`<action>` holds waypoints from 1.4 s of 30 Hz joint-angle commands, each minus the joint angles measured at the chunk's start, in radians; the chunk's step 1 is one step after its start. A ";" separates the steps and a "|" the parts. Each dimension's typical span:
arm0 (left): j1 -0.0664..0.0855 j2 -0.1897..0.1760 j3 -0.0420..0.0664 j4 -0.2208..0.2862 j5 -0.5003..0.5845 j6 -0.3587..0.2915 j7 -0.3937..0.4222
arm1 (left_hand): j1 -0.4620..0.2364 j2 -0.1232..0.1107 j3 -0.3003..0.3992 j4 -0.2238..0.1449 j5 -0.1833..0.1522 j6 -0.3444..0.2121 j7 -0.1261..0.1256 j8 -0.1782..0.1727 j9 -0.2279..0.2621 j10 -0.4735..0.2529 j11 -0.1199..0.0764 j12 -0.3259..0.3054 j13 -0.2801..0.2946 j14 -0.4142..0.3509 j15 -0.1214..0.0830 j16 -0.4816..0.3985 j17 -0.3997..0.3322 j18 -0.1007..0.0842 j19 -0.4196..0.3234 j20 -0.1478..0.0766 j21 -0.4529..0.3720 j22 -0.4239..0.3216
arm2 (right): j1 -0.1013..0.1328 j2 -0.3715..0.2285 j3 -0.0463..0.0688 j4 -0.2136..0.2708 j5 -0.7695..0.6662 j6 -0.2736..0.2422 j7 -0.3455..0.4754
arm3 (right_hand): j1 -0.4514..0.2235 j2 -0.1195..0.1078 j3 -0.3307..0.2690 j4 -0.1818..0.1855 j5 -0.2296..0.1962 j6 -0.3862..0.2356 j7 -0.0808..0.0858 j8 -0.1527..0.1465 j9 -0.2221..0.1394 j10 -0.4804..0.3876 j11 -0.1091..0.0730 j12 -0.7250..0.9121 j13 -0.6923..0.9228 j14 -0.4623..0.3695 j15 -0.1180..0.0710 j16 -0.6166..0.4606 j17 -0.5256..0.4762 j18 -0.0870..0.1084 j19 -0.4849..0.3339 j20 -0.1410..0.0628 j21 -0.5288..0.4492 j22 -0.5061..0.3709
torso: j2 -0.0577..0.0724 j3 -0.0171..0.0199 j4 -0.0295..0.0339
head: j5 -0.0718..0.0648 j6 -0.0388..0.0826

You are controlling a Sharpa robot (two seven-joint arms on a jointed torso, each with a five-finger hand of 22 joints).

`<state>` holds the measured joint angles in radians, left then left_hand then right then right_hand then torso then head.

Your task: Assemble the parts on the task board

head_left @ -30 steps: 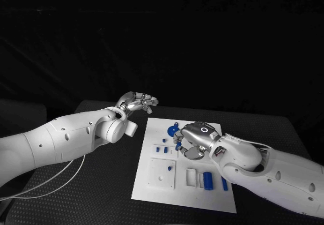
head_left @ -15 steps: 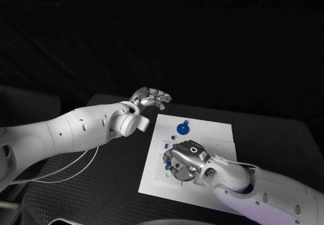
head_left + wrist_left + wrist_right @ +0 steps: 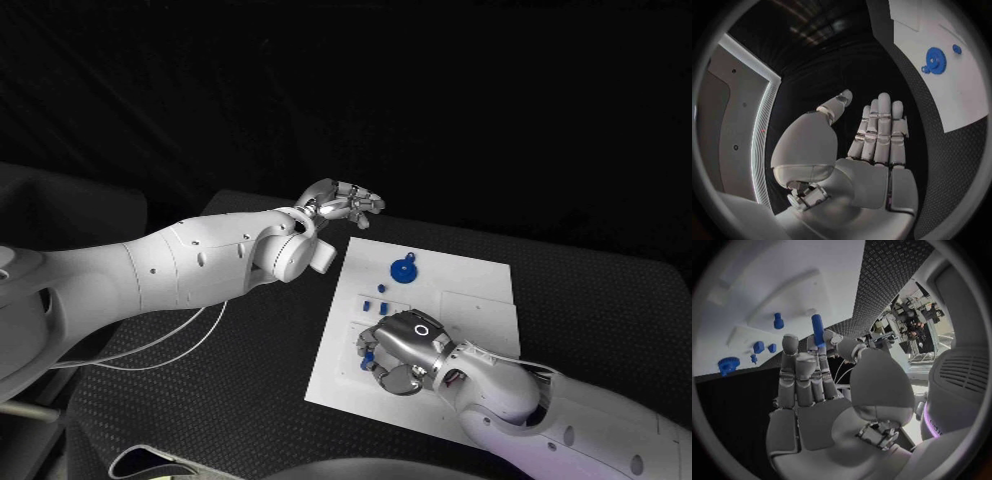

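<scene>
The white task board (image 3: 464, 283) lies in the middle of the black table. A blue gear (image 3: 404, 270) stands near its far edge, with small blue parts (image 3: 378, 291) just in front of it. My right hand (image 3: 405, 351) hovers low over the board's near left part and pinches a blue peg (image 3: 817, 330) between thumb and finger. The right wrist view also shows a standing peg (image 3: 779, 320), small parts (image 3: 758, 347) and the gear (image 3: 728, 365) on the board (image 3: 767, 285). Held above the table beyond the board's far left corner, my left hand (image 3: 340, 203) has straight fingers (image 3: 878, 130) and holds nothing.
A white cable (image 3: 159, 358) trails from my left arm across the table's left side. In the left wrist view the board (image 3: 954, 95) with the gear (image 3: 934, 61) lies off to one side of the palm.
The camera has shifted. My right hand has travelled from the board's far middle towards its near left part, keeping the blue peg. The left hand stays raised by the far left corner.
</scene>
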<state>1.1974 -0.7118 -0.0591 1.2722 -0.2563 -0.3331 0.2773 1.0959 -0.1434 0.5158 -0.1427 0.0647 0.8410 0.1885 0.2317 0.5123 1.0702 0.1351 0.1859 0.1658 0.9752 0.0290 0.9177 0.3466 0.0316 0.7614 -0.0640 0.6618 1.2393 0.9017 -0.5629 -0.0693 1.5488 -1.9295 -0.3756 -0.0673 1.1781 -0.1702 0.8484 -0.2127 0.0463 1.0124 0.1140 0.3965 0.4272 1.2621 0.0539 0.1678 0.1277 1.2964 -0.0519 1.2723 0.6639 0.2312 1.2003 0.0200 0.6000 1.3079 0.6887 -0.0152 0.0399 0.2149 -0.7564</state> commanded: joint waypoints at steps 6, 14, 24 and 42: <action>0.001 0.003 0.001 -0.001 0.005 0.011 0.005 | -0.006 0.003 -0.001 0.004 -0.006 -0.007 -0.003 -0.002 -0.002 -0.003 0.004 0.001 -0.002 0.005 0.004 -0.004 0.002 0.011 0.005 -0.002 -0.005 0.001 | -0.001 0.001 -0.003 -0.012 -0.019 0.004 0.012 | 0.008 0.004 0.008 0.000 0.002 0.004 -0.001 0.005 0.000 0.037 -0.002 0.000 0.001 -0.004 -0.008 0.006 0.002 0.031 0.001 -0.007 0.007 0.022 | 0.000 0.0003 -0.0010 | 0.003 -0.003; 0.001 0.001 0.001 0.000 0.005 0.011 0.004 | -0.007 0.003 -0.002 0.004 -0.006 -0.008 -0.002 -0.002 -0.002 -0.004 0.004 0.001 -0.002 0.005 0.004 -0.004 0.002 0.011 0.006 -0.002 -0.006 0.002 | -0.001 0.002 -0.005 -0.024 -0.028 0.007 0.005 | 0.008 0.003 0.009 0.000 0.002 0.004 -0.001 0.005 0.000 0.037 -0.002 -0.001 0.001 -0.004 -0.008 0.006 0.002 0.031 0.001 -0.007 0.008 0.022 | 0.000 0.0003 -0.0010 | 0.001 -0.004; 0.001 0.000 0.001 0.000 0.005 0.012 0.003 | -0.007 0.003 -0.002 0.005 -0.006 -0.009 -0.002 -0.002 -0.002 -0.004 0.004 0.001 -0.003 0.005 0.004 -0.005 0.003 0.011 0.006 -0.002 -0.006 0.002 | -0.001 0.003 -0.005 -0.027 -0.041 0.008 0.001 | 0.008 0.003 0.010 0.000 0.002 0.004 -0.001 0.004 0.000 0.037 -0.002 -0.002 0.001 -0.004 -0.008 0.006 0.002 0.031 0.000 -0.007 0.008 0.022 | 0.000 0.0002 -0.0004 | 0.001 -0.004; 0.001 0.005 0.001 0.001 0.005 0.014 0.002 | -0.008 0.003 -0.002 0.006 -0.006 -0.009 -0.002 -0.002 -0.002 -0.004 0.004 0.001 -0.003 0.005 0.004 -0.006 0.004 0.011 0.006 -0.001 -0.007 0.003 | -0.001 0.030 -0.044 -0.043 -0.038 0.058 0.008 | 0.008 0.002 0.011 0.000 0.002 0.004 0.000 0.004 0.000 0.037 -0.001 -0.003 0.001 -0.005 -0.008 0.006 0.002 0.031 -0.001 -0.007 0.009 0.022 | 0.000 -0.0005 0.0002 | 0.002 -0.010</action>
<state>1.1974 -0.7092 -0.0591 1.2711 -0.2561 -0.3317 0.2740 1.0959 -0.1434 0.5158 -0.1427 0.0647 0.8376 0.1852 0.2316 0.5114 1.0702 0.1351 0.1859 0.1641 0.9752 0.0290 0.9177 0.3492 0.0228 0.7615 -0.0639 0.6581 1.2408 0.9098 -0.5361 -0.1043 1.5075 -1.9538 -0.3651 -0.0651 1.1800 -0.1686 0.8529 -0.2139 0.0466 1.0111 0.1150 0.3976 0.4253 1.2635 0.0551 0.1624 0.1269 1.2944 -0.0539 1.2722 0.6652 0.2312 1.1985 0.0172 0.6038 1.3075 0.6884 -0.0158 0.0399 0.2173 -0.7656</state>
